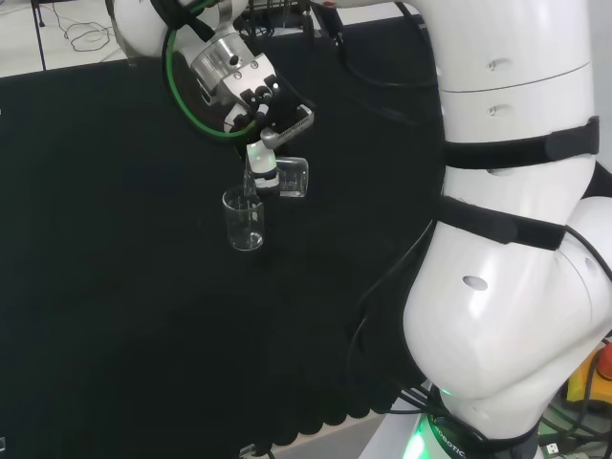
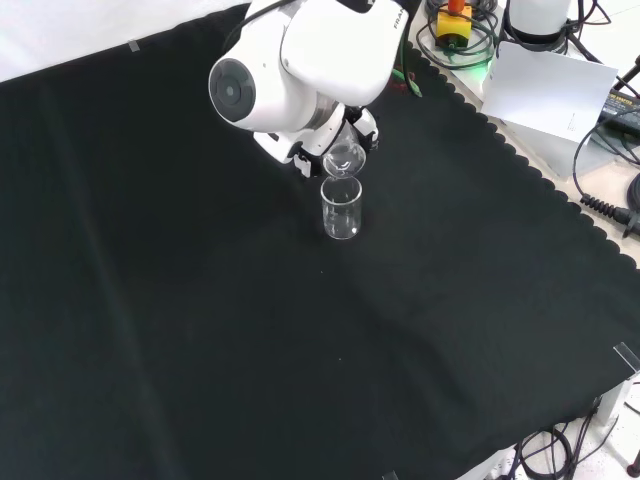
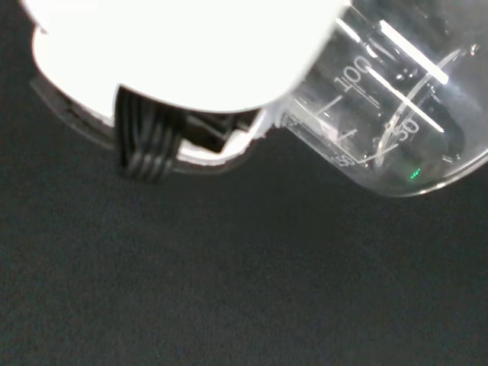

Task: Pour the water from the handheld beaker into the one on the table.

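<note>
Black cloth (image 1: 115,287), hand (image 1: 263,158) gripping tipped beaker (image 1: 292,178); its lip over upright beaker (image 1: 244,220)

Black cloth (image 2: 200,350) with a scalloped edge covers the desk. The robot hand (image 1: 263,163) is black and white, with a green cable loop (image 1: 177,86) at upper left of the head view. Both beakers, the tilted one (image 1: 292,178) and the standing one (image 1: 244,221), are clear glass; the tilted one bears white markings.
</note>
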Controlling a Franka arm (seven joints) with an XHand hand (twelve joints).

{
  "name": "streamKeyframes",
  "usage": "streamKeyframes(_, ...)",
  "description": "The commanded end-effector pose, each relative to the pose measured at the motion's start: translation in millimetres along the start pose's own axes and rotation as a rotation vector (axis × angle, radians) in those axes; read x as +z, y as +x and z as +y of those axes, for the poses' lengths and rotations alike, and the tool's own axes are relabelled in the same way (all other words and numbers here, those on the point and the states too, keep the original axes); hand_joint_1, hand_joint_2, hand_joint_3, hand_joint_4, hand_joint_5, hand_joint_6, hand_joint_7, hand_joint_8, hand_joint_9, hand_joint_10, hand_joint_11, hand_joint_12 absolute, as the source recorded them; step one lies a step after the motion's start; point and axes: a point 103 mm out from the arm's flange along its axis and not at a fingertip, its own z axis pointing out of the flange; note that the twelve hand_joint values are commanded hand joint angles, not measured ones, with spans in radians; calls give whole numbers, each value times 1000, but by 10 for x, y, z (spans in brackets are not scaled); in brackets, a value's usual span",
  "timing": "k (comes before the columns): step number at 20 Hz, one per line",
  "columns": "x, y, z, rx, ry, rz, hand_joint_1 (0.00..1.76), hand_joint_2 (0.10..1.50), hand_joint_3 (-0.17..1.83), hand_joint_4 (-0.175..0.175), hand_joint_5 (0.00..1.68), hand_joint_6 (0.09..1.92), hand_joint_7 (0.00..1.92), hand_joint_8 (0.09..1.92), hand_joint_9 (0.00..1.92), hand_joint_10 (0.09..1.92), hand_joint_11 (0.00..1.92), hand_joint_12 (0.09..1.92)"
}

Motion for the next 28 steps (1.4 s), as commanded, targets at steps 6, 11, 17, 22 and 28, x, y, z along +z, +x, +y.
streamKeyframes(6, -64, 97, 8, 1, 18, -18, 1323, 455, 1068, -158, 1154, 976, 1353, 887, 1487, 870, 1142, 839)
streamKeyframes(11, -75, 94, 26, 20, 41, -30, 1323, 455, 1068, -158, 1154, 976, 1354, 886, 1486, 871, 1142, 839)
streamKeyframes(17, -74, 53, 28, 32, 67, -26, 1323, 455, 1069, -159, 1154, 975, 1354, 886, 1486, 873, 1143, 840)
streamKeyframes(22, -85, 53, 12, 34, 76, -28, 1323, 455, 1069, -159, 1155, 975, 1355, 885, 1486, 875, 1143, 841)
streamKeyframes(28, -84, 87, -7, 30, 91, -35, 1323, 455, 1069, -159, 1155, 974, 1355, 884, 1486, 877, 1142, 842)
